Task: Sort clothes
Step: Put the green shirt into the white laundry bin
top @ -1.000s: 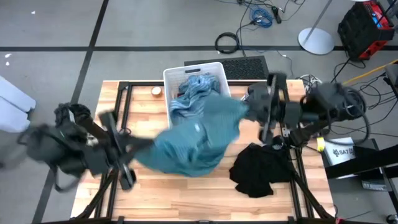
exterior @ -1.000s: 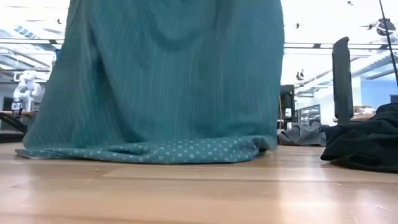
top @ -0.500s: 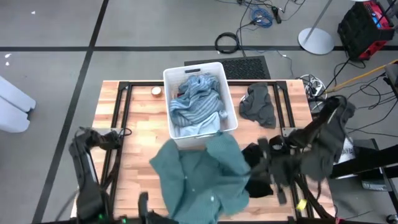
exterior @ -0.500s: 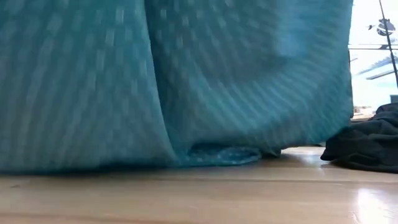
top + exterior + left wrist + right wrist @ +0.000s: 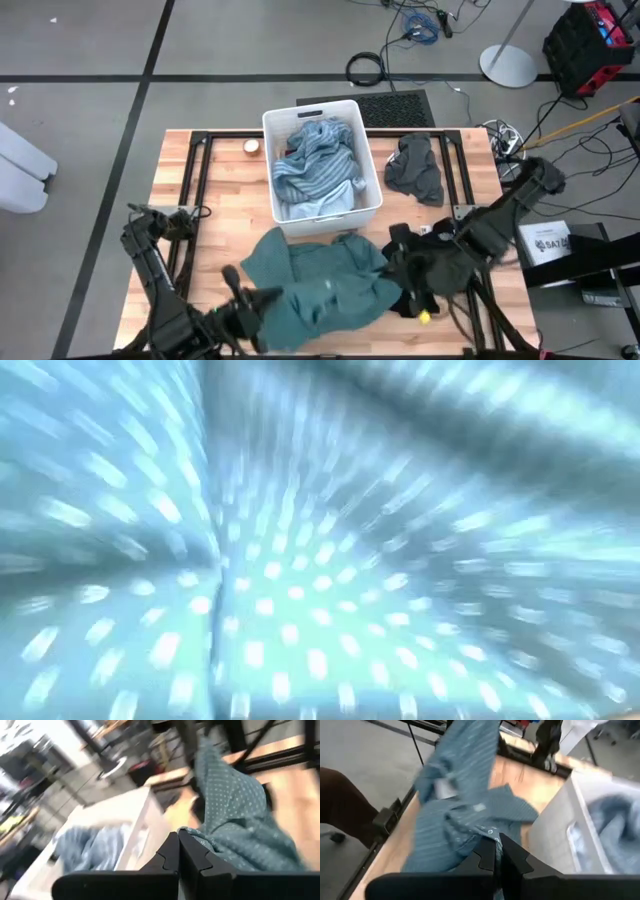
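Held up over the wooden table just in front of the white plastic bin, the teal green shirt hangs rumpled and wide, a soft woven cloth with fine stripes on one face and small pale dots on the other. Its dotted side fills the whole low view, pressed close to that camera. The table is pale butcher-block planks crossed by black metal rails. The bin, a rectangular tub with a rolled rim, holds a blue-grey striped garment heaped over a light blue piece. To the right of the bin a dark grey garment sits crumpled on the wood, well apart from the shirt. A black garment lies just beside the shirt's right edge, mostly hidden under the right arm. The left gripper is clenched on the shirt's front left hem, far from the bin; the left wrist view shows its fingers pinched together with dotted cloth between them. The right gripper grips the shirt's right edge, fingers closed on dotted fabric. Off the table beyond the right arm, a white label reads "SAT".
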You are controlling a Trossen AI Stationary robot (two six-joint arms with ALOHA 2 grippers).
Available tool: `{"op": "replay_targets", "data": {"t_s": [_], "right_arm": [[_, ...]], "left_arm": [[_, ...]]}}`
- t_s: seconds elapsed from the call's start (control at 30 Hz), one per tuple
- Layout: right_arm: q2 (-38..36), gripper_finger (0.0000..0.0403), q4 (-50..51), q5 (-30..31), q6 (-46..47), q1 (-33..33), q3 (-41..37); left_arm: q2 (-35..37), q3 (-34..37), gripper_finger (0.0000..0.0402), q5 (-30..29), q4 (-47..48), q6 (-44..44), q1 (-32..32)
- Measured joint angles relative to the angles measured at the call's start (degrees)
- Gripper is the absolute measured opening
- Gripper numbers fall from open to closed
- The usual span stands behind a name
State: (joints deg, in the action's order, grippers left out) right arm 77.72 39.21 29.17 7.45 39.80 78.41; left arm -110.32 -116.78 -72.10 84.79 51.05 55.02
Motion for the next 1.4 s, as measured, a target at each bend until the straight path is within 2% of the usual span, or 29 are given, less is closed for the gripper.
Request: {"op": "replay_targets", "data": {"t_s": [0.07, 0.17, 0.23, 0.37, 0.5, 0.63, 0.7, 0.83, 0.9, 0.97, 1.1, 1.4], "right_arm": [[-4.70, 0.0000, -8.68, -3.63, 0.50, -3.25, -10.52], [-10.15, 0.0000, -21.25, -8.98, 0.97, -9.08, -25.40], [-12.05, 0.0000, -28.05, -10.94, 1.72, -12.47, -32.74], [-11.63, 0.0000, -37.61, -15.11, 2.39, -18.17, -41.92], [-8.35, 0.0000, -43.47, -18.88, 2.59, -22.63, -45.95], [-3.51, 0.0000, -45.56, -21.86, 4.27, -25.83, -46.75], [-1.34, 0.0000, -47.47, -23.26, 5.20, -26.85, -46.64], [2.54, 0.0001, -48.73, -23.29, 6.47, -27.92, -46.70], [4.18, 0.0006, -49.05, -22.45, 7.54, -28.43, -46.68], [5.67, 0.0020, -48.95, -22.01, 7.96, -28.75, -46.68], [7.58, 0.0072, -48.92, -22.01, 5.82, -28.71, -46.68], [8.51, 0.0242, -48.91, -21.62, 8.69, -28.69, -46.61]], "left_arm": [[0.00, 3.32, 0.0000, -0.01, 5.47, 10.91, -0.49], [1.39, 10.76, 0.0000, 0.47, 3.16, 15.90, -0.80], [2.38, 15.80, 0.0000, 2.21, 2.59, 23.44, -1.11], [2.48, 25.85, 0.0000, 7.09, 0.01, 39.14, -1.42], [2.60, 33.80, 0.0000, 9.95, -10.83, 44.49, -2.64], [2.58, 39.40, 0.0000, 16.78, -25.42, 37.95, -6.01], [2.58, 41.52, 0.0000, 23.70, -32.17, 32.56, -8.54], [2.56, 43.93, 0.0000, 38.87, -39.14, 23.28, -14.21], [2.56, 44.49, 0.0000, 43.44, -41.09, 18.18, -16.61], [2.56, 44.47, 0.0004, 45.17, -42.34, 12.84, -18.65], [2.56, 44.40, 0.0032, 48.56, -43.78, 4.41, -22.03], [3.68, 37.80, 0.0139, 61.26, -40.31, -13.00, -26.55]]}}
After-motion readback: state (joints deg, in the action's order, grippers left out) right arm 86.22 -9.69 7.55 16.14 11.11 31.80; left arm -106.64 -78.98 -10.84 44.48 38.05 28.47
